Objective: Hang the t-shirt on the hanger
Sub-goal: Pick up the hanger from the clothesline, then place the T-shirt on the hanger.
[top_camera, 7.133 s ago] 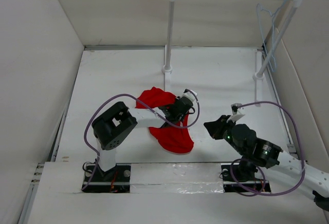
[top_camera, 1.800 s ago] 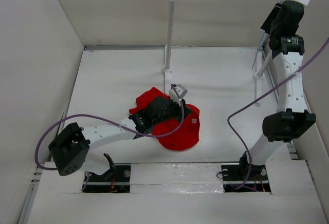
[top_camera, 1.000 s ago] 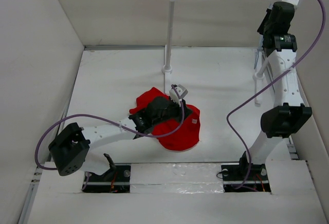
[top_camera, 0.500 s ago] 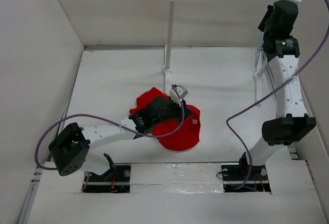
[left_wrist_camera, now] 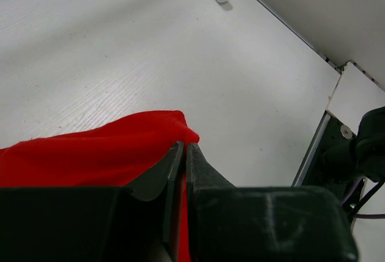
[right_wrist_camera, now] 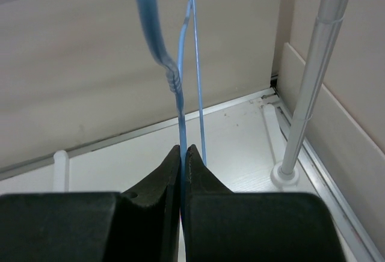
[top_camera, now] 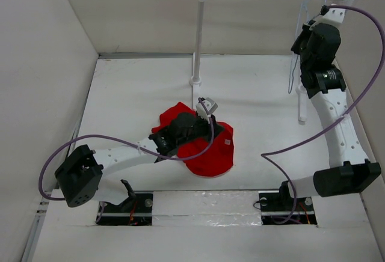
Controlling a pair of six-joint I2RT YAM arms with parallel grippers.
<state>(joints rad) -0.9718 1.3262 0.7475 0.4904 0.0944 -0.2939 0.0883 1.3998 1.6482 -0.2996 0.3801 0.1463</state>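
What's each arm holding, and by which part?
The right gripper pinches the hanger just below its twisted neck; the left gripper pinches the t-shirt at a cloth edge.

The t-shirt point(left_wrist_camera: 90, 148) runs out of the left edge of the left wrist view, and its lower part is hidden behind the left gripper point(left_wrist_camera: 183, 154). From above, the left arm point(top_camera: 129, 152) covers part of the cloth. The top edge of the right wrist view cuts off the hanger point(right_wrist_camera: 178, 118), so its hook is not seen. Lower down, its wire disappears between the fingers of the right gripper point(right_wrist_camera: 183, 154).
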